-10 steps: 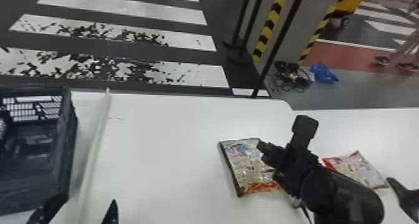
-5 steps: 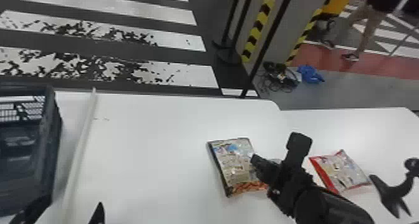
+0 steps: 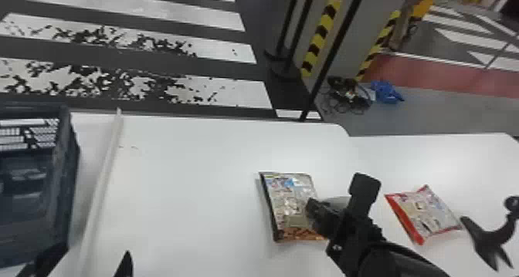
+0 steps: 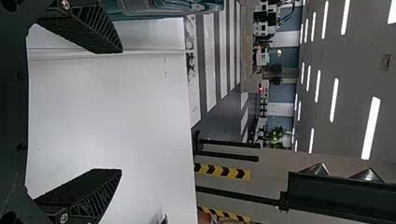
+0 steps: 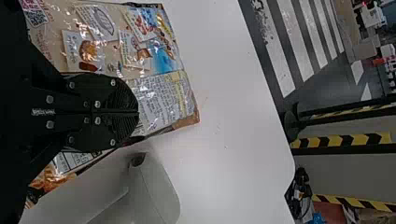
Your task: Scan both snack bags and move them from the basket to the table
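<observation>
The surface (image 3: pixel 193 179) is white, one snack bag (image 3: pixel 426 214) has red edges, and yellow-and-black stripes (image 3: pixel 319 37) show behind the surface.

Light: bright, indoor | Source: white ceiling lamps (image 4: pixel 371 128), left wrist view | Table (image 3: pixel 185 187), head view: pale, evenly lit | Basket (image 3: pixel 69 172), 9 o'clock: dim inside | Snack bag (image 3: pixel 285 203), 5 o'clock: glossy, glints in right wrist view

Glossy, creased film is noted on both the brown-edged bag (image 3: pixel 291 206) and the red-edged bag (image 3: pixel 428 212). The basket (image 3: pixel 63 179) appears plastic; the table (image 3: pixel 193 172), smooth. A matt, ribbed finish is recorded on the left gripper (image 3: pixel 94 251).
</observation>
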Tool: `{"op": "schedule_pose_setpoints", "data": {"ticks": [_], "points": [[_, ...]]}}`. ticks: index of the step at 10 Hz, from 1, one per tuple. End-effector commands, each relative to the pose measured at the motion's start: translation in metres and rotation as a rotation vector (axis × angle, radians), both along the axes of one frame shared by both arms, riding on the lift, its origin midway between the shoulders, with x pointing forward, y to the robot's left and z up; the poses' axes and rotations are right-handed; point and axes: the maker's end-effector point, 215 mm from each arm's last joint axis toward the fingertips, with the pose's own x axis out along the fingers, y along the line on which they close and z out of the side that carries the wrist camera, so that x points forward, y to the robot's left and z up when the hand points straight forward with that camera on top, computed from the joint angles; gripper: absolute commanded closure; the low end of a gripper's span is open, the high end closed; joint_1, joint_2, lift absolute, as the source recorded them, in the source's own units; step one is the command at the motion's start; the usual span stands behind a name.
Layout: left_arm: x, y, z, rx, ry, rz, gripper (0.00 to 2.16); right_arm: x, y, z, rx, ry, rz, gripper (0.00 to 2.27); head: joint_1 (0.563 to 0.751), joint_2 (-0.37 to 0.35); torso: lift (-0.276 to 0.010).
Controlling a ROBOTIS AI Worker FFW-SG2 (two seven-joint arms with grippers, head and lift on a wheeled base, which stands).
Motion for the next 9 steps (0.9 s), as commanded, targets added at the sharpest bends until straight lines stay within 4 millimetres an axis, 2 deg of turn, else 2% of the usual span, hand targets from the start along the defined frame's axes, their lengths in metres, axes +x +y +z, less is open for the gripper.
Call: {"op": "schedule_pose_setpoints", "data": {"ticks": [1, 4, 8, 9], "points": [[0.0, 0.0, 0.0, 0.0, 0.001, 0.0, 0.08, -0.006, 0.006, -0.004, 0.004, 0.005, 0.01, 2.25, 0.695, -0.316, -0.098], [0.001, 0.0, 0.0, 0.003, 0.0, 0.001, 0.08, -0.019, 0.015, -0.002, 0.004, -0.007, 0.026, 2.25, 0.695, -0.311, -0.098], [0.003, 0.0, 0.001, 0.0, -0.003, 0.003, 0.08, -0.047, 0.032, 0.006, 0.033, -0.025, 0.056, 2.25, 0.695, -0.3, -0.098], [0.003, 0.0, 0.001, 0.0, -0.003, 0.003, 0.08, -0.045, 0.033, 0.011, 0.027, -0.046, 0.057, 2.25, 0.695, -0.295, -0.098]]}}
